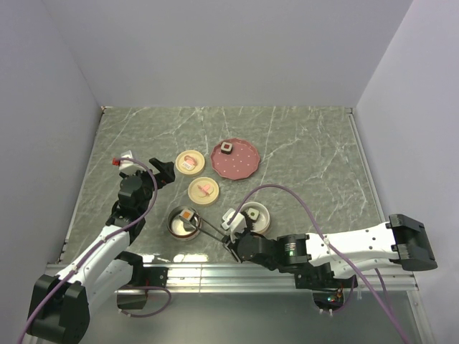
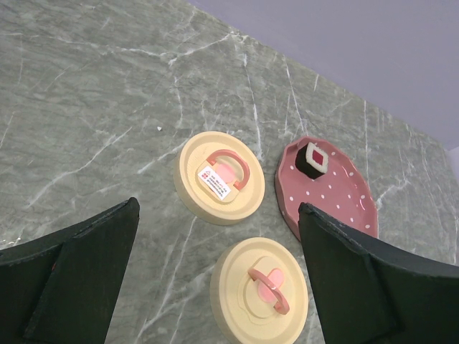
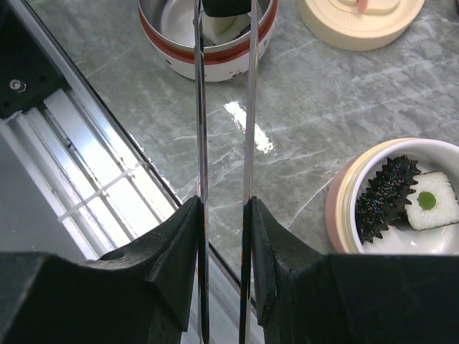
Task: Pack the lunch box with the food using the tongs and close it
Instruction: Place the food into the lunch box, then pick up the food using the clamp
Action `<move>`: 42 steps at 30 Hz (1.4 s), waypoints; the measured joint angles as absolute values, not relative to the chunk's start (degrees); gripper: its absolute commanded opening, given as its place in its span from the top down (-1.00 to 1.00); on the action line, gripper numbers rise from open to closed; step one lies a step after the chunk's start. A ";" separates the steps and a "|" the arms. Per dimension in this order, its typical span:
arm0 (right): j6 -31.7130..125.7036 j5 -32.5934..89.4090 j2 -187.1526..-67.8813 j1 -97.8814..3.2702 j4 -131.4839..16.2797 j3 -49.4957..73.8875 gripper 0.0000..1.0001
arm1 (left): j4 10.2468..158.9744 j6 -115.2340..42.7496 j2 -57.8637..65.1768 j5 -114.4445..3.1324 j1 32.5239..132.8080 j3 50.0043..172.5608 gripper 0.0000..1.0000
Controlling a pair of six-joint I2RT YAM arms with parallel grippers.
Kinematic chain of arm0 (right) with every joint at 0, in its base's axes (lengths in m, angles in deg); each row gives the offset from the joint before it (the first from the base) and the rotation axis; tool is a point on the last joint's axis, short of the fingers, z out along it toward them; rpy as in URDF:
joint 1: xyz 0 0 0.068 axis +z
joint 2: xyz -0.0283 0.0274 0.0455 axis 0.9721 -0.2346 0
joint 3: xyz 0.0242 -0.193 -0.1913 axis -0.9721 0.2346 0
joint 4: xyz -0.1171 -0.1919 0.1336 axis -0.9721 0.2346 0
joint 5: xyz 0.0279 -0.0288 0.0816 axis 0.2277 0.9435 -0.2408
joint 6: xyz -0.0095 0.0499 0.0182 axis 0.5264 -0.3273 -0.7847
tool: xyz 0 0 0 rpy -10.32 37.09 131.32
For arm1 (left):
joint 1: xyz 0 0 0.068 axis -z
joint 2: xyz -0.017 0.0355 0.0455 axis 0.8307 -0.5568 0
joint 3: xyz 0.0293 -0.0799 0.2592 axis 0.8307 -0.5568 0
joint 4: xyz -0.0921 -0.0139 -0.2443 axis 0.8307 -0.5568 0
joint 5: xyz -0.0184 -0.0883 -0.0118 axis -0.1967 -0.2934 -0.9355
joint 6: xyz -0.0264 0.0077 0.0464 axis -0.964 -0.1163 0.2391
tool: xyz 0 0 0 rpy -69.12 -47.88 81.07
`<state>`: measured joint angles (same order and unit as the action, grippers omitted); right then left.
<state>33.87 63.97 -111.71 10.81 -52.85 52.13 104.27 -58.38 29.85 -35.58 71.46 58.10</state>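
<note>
My right gripper [image 1: 231,231] [image 3: 224,208] is shut on the tongs [image 3: 201,107], whose two slim arms run out between its fingers to a steel bowl with a red band [image 1: 176,226] [image 3: 172,43]. The tong tips pinch a dark-sided cube [image 3: 226,6], orange-topped from above [image 1: 188,214], over that bowl. A pale piece [image 3: 224,29] lies inside the bowl. A cream and pink bowl [image 1: 264,222] [image 3: 343,201] holds a spiky dark piece [image 3: 384,197] and a white cube with a green dot [image 3: 432,201]. One cube [image 1: 227,148] [image 2: 313,159] sits on the pink plate [image 1: 244,163] [image 2: 337,201]. My left gripper [image 1: 163,172] [image 2: 219,208] hangs open to the left of the lids.
Two cream round lids with pink handles [image 1: 191,163] [image 1: 204,190] lie between the plate and the steel bowl; in the left wrist view they are the far lid [image 2: 221,178] and the near lid [image 2: 259,290]. The table's metal front rail [image 3: 93,186] runs just below the tongs.
</note>
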 measured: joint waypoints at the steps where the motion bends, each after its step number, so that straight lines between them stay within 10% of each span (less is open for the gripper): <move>1: 33.87 63.97 -111.71 10.81 -52.85 52.13 0.25 | 104.27 -58.38 29.85 -35.56 71.46 58.10 -0.99; 42: 36.27 67.69 -101.42 -0.45 -57.53 52.21 0.05 | 104.29 -58.40 29.85 -35.58 71.46 58.10 -0.99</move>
<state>36.27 67.69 -101.42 -0.45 -57.53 52.21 104.29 -58.40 29.85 -35.58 71.46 58.10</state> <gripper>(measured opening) 0.479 0.995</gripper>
